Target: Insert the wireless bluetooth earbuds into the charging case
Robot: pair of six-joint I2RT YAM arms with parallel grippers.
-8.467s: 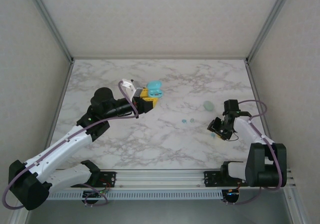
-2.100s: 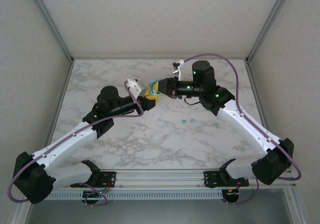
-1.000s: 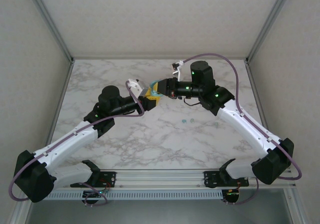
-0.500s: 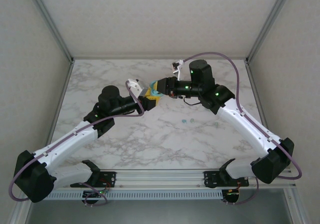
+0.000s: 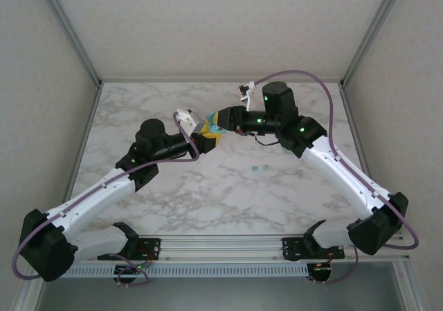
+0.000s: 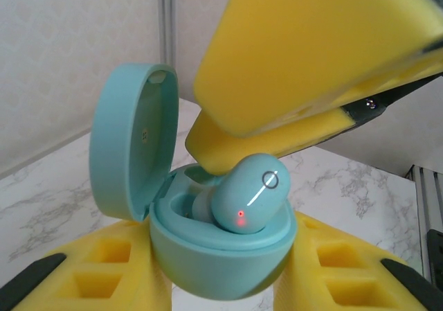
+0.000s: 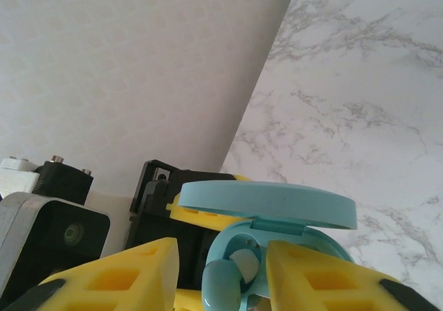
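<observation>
Bud (image 6: 248, 194) is seen perched in the open case (image 6: 214, 262), its rounded back standing proud of the rim, so it is judged not fully seated. The case is pinched at its base by the left tool (image 6: 221, 287) and held above the counter (image 5: 208, 207), towards the far middle. The lid (image 6: 131, 152) is swung up on the left in the left wrist view.

The right tool (image 7: 221, 283) is found spread, with daylight on either side of the bud. One yellow finger (image 6: 304, 68) is laid just over the bud from above and nothing is gripped.

The bud is judged very light, hard and glossy, and so slippery. It is best taken across its broad sides with a soft squeeze, or it may be squirted out. A gentle press on the back is thought enough to seat it. The case is judged stiff, but its hinge should be spared and no load put on the lid.

The counter is smooth and marble-patterned, so a dropped bud would likely bounce and roll. Small teal bits (image 5: 256, 167) are spotted near and right of the tools, too small to be told apart. Pale walls (image 5: 221, 27) and metal posts (image 5: 69, 30) close in the far side, and bare counter is left all round.
</observation>
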